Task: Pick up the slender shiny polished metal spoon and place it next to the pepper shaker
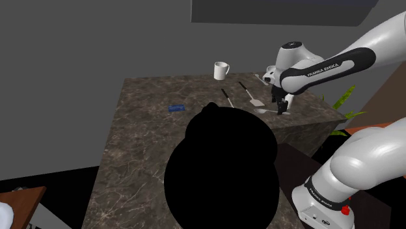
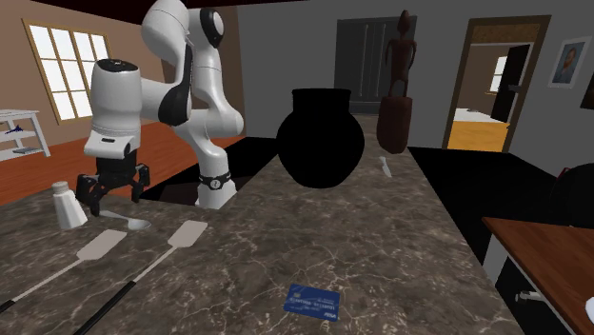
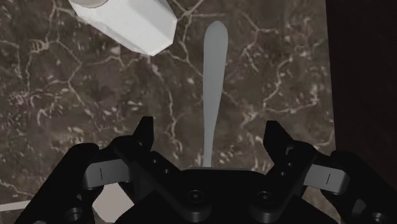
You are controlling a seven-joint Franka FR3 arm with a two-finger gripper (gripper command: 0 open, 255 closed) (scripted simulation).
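Note:
A slender grey spoon (image 3: 214,70) lies flat on the dark marble counter (image 2: 362,247), its handle running out from between my fingers. My black gripper (image 3: 211,130) hangs just above it, open, with both fingers (image 3: 144,135) well clear of the handle. The white pepper shaker (image 3: 127,22) stands close beside the spoon's far end. In the second exterior view the gripper (image 2: 114,186) hovers over the spoon (image 2: 129,223), with the shaker (image 2: 69,205) right next to it. In the shoulder view the gripper (image 1: 280,107) is near the counter's far right edge, over the spoon (image 1: 262,110).
Two spatulas (image 2: 100,246) (image 2: 186,233) lie on the counter near the spoon. A blue card (image 2: 312,302) lies mid-counter, and a big black vase (image 2: 320,138) stands beyond it. A white mug (image 1: 221,70) sits at the far edge. A wooden statue (image 2: 395,105) stands behind.

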